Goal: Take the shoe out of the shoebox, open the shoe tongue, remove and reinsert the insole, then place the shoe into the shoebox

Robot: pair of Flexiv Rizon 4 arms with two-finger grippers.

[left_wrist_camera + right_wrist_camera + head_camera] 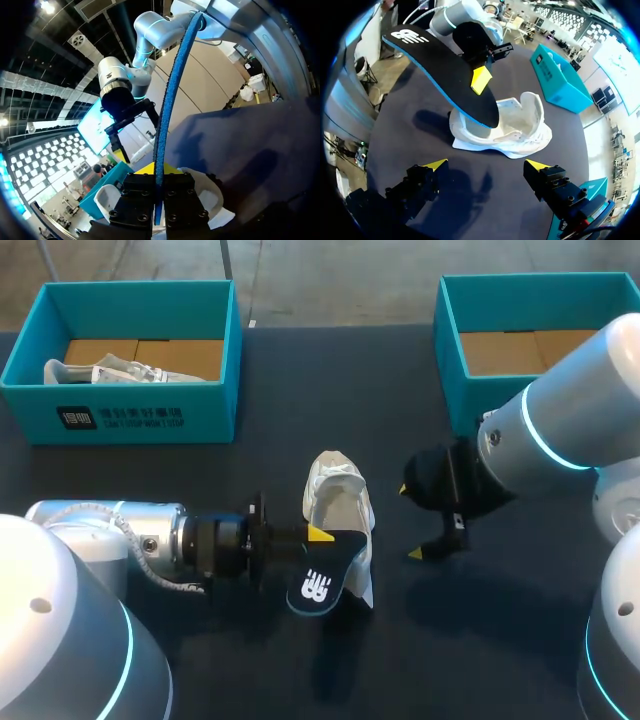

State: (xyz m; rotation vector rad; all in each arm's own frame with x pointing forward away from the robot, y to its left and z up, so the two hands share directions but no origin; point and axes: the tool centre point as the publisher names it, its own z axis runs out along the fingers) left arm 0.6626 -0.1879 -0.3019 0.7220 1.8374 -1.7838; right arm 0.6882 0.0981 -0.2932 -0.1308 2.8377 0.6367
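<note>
My left gripper (322, 537) is clamped on a flat black insole with a blue edge (318, 585), over the white shoe (338, 495) on the dark table (300, 370). My right gripper (412, 522), fingers apart, is beside the shoe.

insole (322, 580) over shoe (338, 495), 2 shoeboxes (130, 420) behind

Dark navy tabletop (150, 480) — matte, smooth, with soft shadows under even light

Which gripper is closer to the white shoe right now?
Left. The left gripper, shut on the insole, is right beside the shoe; the right gripper is open, apart on its other side.
</note>
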